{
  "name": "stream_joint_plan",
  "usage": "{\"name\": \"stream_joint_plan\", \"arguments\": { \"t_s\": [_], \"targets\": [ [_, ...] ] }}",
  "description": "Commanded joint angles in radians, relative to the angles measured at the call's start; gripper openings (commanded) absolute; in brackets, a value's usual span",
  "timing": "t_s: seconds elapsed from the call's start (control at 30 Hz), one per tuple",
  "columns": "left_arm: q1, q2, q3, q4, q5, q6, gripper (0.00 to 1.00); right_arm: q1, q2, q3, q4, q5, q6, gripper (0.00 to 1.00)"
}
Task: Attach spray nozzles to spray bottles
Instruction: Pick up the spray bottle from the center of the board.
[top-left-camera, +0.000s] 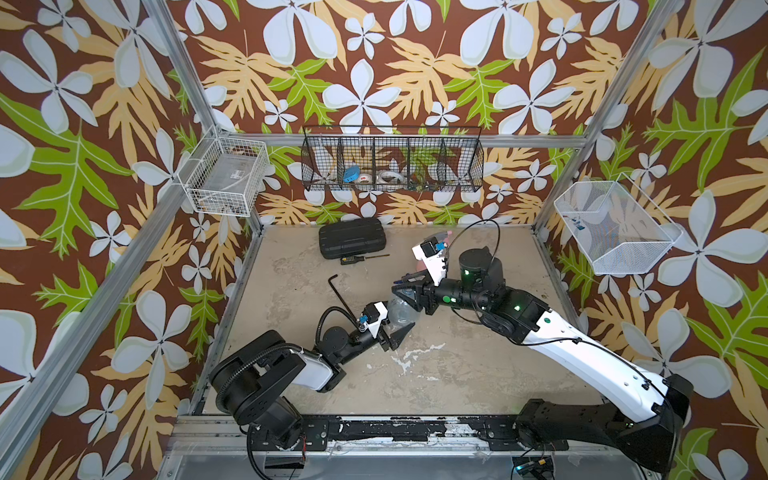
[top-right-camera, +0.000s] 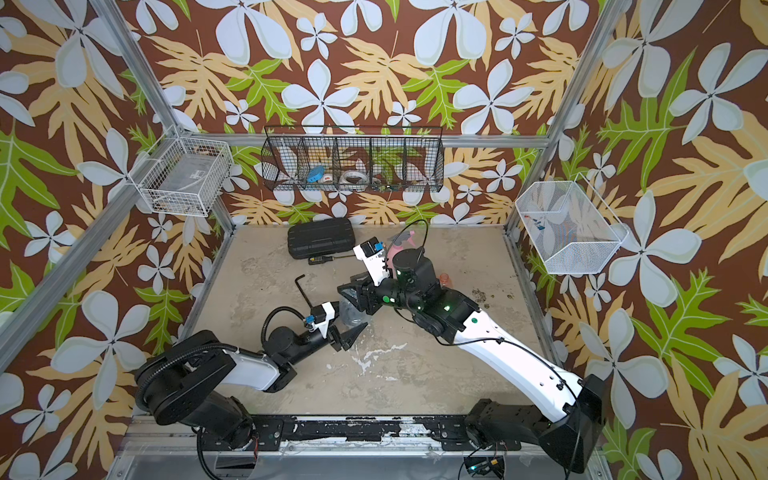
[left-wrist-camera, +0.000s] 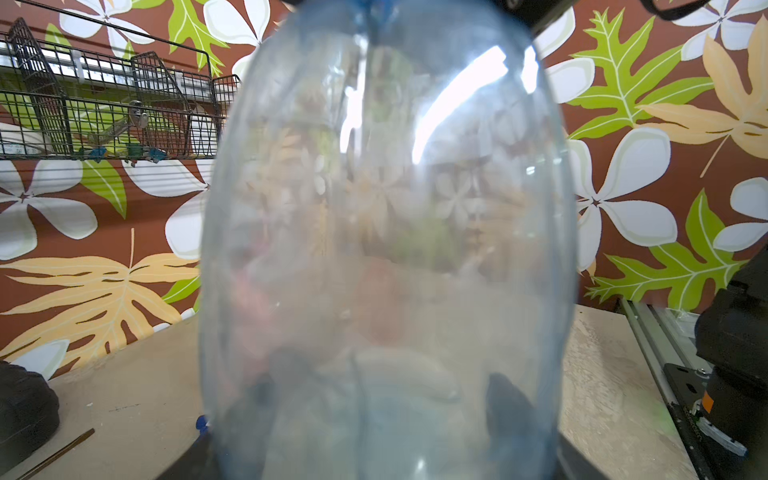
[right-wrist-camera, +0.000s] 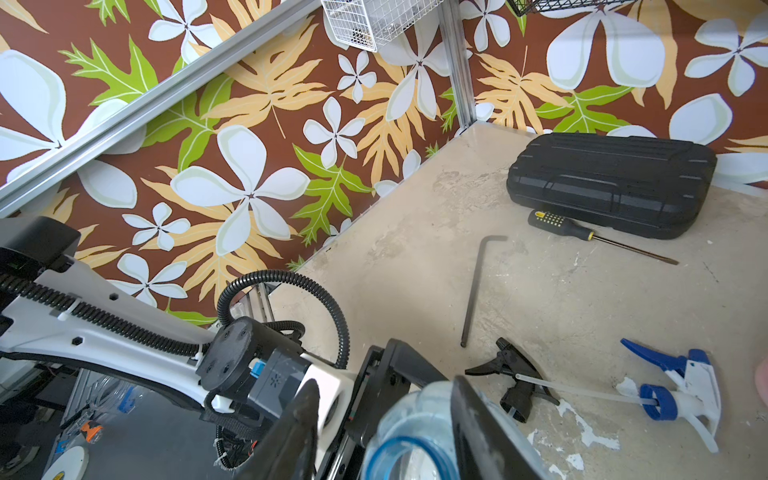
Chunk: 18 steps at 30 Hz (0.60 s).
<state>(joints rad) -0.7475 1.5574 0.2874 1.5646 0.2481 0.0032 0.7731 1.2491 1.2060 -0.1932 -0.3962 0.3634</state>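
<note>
On the robot's side of the black ribbed plastic case (top-left-camera: 352, 237), well apart from it: the clear bluish rounded plastic bottle (top-left-camera: 400, 312), held upright above the table with its neck uncapped. The left gripper (top-left-camera: 405, 328) is clasping it low on the body. Its fingers are showing only as dark smears through the plastic in the left wrist view.

The right gripper (right-wrist-camera: 386, 386) is straddling the blue-ringed neck, jaws apart, a gap showing at one finger, gripping nothing.

Between case and bottle, flat on the table: the white-and-blue plastic trigger nozzle (right-wrist-camera: 685, 386), its dip tube pointing toward the all-black trigger nozzle (right-wrist-camera: 517, 380) beside it. Both are lying on the case side of the right gripper, the nearer and free one. In both top views the right arm is hiding them.

To the robot's right of the case, partly covered by that arm: the opaque pink bottle (top-right-camera: 401, 245), seemingly wearing a nozzle, and the translucent orange bottle (top-right-camera: 444, 278), only its top showing.
</note>
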Motion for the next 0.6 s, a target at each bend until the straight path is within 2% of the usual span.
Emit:
{"name": "stream_joint_plan", "arguments": {
  "t_s": [0.0, 0.27, 0.37, 0.43, 0.57],
  "targets": [
    [0.004, 0.007, 0.013, 0.031, 0.008, -0.017, 0.76, 0.006, -0.002, -0.002, 0.015, -0.042, 0.016, 0.51],
    [0.005, 0.012, 0.006, 0.037, 0.009, -0.021, 0.76, 0.007, -0.007, 0.024, -0.029, 0.017, -0.020, 0.51],
    [0.004, 0.005, -0.023, 0.080, -0.008, -0.022, 0.76, -0.001, -0.035, 0.046, -0.086, 0.202, -0.047, 0.51],
    [0.004, -0.009, -0.060, 0.117, -0.039, -0.025, 0.76, -0.048, -0.054, 0.048, -0.103, 0.286, -0.036, 0.51],
    [0.005, -0.030, -0.149, 0.201, -0.109, -0.028, 0.76, -0.212, -0.022, 0.019, -0.104, 0.267, 0.048, 0.51]
  ]
}}
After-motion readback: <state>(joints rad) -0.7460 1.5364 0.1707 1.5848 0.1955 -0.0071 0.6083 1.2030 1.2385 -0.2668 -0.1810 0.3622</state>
